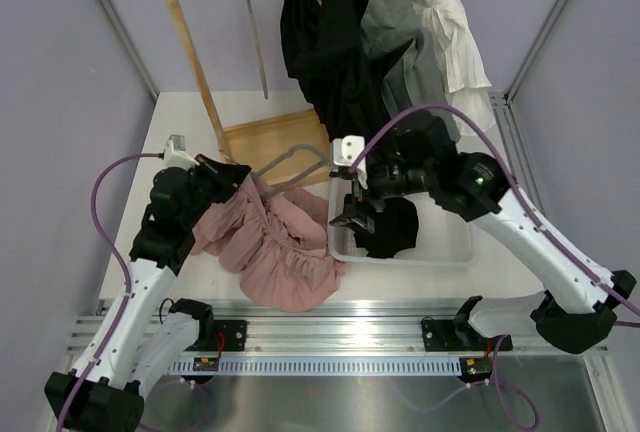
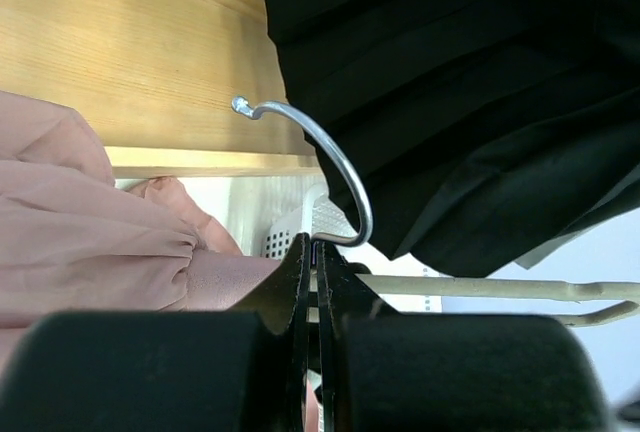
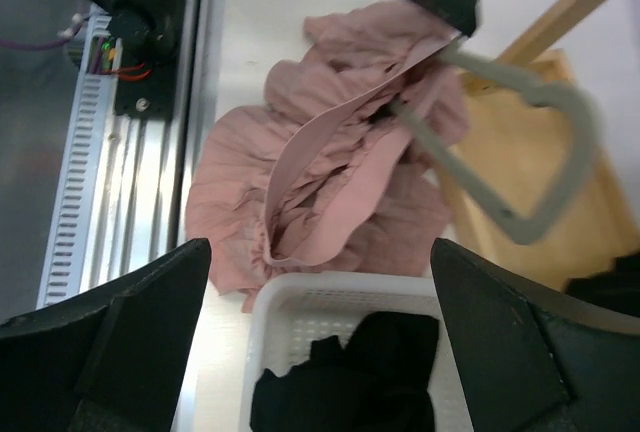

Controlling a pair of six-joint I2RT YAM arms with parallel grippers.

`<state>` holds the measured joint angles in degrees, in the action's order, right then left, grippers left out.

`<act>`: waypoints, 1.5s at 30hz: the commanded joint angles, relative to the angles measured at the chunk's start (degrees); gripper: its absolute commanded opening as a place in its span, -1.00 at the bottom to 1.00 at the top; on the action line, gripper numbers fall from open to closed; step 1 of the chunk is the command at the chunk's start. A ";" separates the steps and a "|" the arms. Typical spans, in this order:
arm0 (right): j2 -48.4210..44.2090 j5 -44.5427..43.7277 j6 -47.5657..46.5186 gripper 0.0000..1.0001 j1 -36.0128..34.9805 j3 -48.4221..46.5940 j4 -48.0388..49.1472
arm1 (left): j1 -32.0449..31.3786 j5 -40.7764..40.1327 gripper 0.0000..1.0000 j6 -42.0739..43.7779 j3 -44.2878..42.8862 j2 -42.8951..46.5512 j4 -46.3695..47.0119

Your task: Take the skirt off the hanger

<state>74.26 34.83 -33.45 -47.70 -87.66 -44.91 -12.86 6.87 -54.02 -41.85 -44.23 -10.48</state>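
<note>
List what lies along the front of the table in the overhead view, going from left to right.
left gripper → pink skirt → white basket

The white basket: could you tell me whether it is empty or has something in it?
Not empty: a black garment lies bunched inside the white basket, visible from overhead and the right wrist camera.
</note>
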 commanded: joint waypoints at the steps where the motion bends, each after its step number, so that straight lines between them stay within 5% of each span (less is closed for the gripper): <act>1: -2.19 -7.05 -1.18 0.99 1.12 -8.48 -8.53 | 0.03 3.14 -1.00 1.10 -1.48 -0.24 5.30; 15: 16.69 -10.39 2.77 0.99 1.47 -24.92 -9.76 | -0.41 11.05 -1.00 8.40 -1.57 -1.92 3.36; 21: 20.13 -14.17 3.04 0.81 1.38 -25.72 -8.88 | -0.41 11.58 -1.00 8.40 -1.75 -1.65 2.92; 25: 20.75 -13.12 1.82 0.30 1.38 -26.25 -11.25 | -0.41 9.83 -1.00 8.23 -2.01 -1.74 2.05; 26: 20.66 -12.34 1.55 0.01 1.30 -26.07 -11.69 | -0.41 9.13 -1.00 7.97 -1.93 -1.74 1.96; 32: 18.64 -10.40 1.90 -1.00 0.86 -23.44 -11.96 | -0.41 3.33 -1.00 5.24 -1.49 -2.35 0.72; 38: 15.66 -11.79 3.39 -1.00 0.77 -19.84 -8.89 | -0.41 1.39 -0.98 2.87 -1.05 -1.04 2.21; 41: 14.51 -13.81 3.74 -1.00 0.94 -19.31 -7.74 | -0.50 1.83 -0.31 2.95 -1.31 0.45 2.83; 42: 14.42 -14.17 3.66 -1.00 0.94 -19.22 -7.83 | -0.41 1.48 0.15 3.13 -1.66 0.98 1.88; 45: 13.46 -15.84 3.22 -1.00 1.03 -18.17 -6.96 | -0.32 -0.18 0.56 1.91 -3.24 3.26 -1.28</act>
<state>90.94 20.93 -30.22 -46.63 -106.50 -53.10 -13.61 10.35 -50.72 -41.95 -43.77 -11.90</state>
